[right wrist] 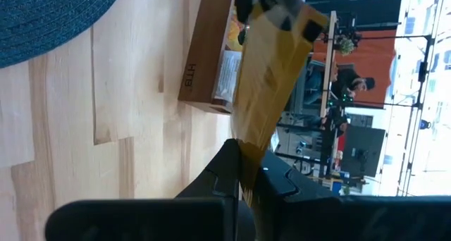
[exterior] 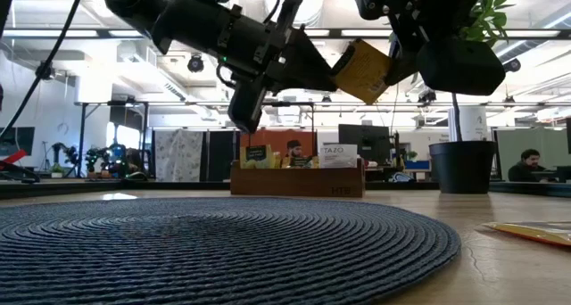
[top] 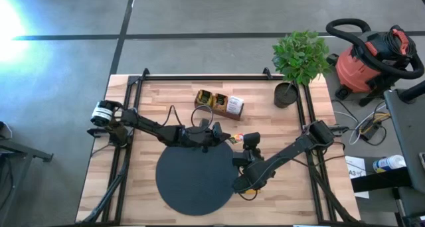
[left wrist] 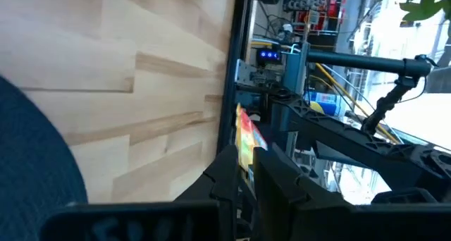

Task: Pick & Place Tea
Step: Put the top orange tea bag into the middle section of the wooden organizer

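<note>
1. The wooden table (top: 139,114) carries everything, and the big black disc (top: 192,180) lies flat at its near middle; I place the rest from that disc.
2. The brown wooden tray (top: 219,102) sits beyond the disc's far edge, with tea sachets standing in it.
3. A potted plant (top: 299,61) stands well off past the disc's far right.
4. The left tool (top: 234,137) hangs high above the disc's far right rim, clenched on an orange-red and yellow sachet (left wrist: 246,139).
5. The right tool (exterior: 393,69) is also raised off the table at the disc's right edge, clamped on a yellow sachet (right wrist: 271,79).
6. Another sachet (exterior: 535,232) lies flat on the table right of the disc.
</note>
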Action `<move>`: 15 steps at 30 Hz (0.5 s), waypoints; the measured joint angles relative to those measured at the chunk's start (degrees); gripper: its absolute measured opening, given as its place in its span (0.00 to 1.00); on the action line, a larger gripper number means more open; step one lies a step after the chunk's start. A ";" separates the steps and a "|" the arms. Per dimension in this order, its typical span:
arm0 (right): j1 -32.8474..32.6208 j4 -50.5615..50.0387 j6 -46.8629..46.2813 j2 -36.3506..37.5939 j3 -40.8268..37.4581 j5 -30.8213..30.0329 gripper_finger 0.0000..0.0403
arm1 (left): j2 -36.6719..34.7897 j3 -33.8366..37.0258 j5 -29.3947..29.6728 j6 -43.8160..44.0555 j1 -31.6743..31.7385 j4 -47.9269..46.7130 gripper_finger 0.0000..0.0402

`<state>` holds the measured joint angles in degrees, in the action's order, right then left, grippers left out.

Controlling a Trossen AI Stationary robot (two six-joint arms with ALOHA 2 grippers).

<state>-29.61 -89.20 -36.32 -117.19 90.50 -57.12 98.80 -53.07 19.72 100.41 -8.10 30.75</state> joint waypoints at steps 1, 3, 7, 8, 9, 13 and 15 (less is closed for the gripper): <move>0.00 0.01 -0.03 0.00 0.00 -0.04 0.03 | 0.00 -0.42 0.14 -0.50 0.00 -0.26 0.10; 0.00 0.06 -0.11 0.00 0.00 -0.04 0.03 | 0.00 -1.30 0.12 -1.52 -0.02 -1.26 0.11; 0.00 0.14 -0.11 0.00 0.00 -0.04 0.03 | 0.00 -2.96 -0.19 -2.00 -0.04 -5.62 0.18; 0.00 0.20 -0.11 0.00 0.00 -0.04 0.03 | 0.00 -3.12 -0.53 -1.90 -0.07 -6.29 0.20; 0.00 0.23 -0.11 0.00 0.00 -0.04 0.03 | 0.00 -3.15 -0.71 -1.64 -0.08 -6.61 0.22; 0.00 0.52 -0.11 0.00 0.00 -0.04 0.03 | 0.00 -3.15 -0.64 -1.30 -0.10 -6.37 0.25; 0.00 1.16 -0.11 0.00 0.00 -0.03 0.03 | -0.01 -3.15 -0.61 -1.12 0.00 -6.22 0.26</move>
<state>-29.61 -88.04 -36.42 -117.19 90.50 -57.15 98.79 -56.23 19.10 99.29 -8.10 24.53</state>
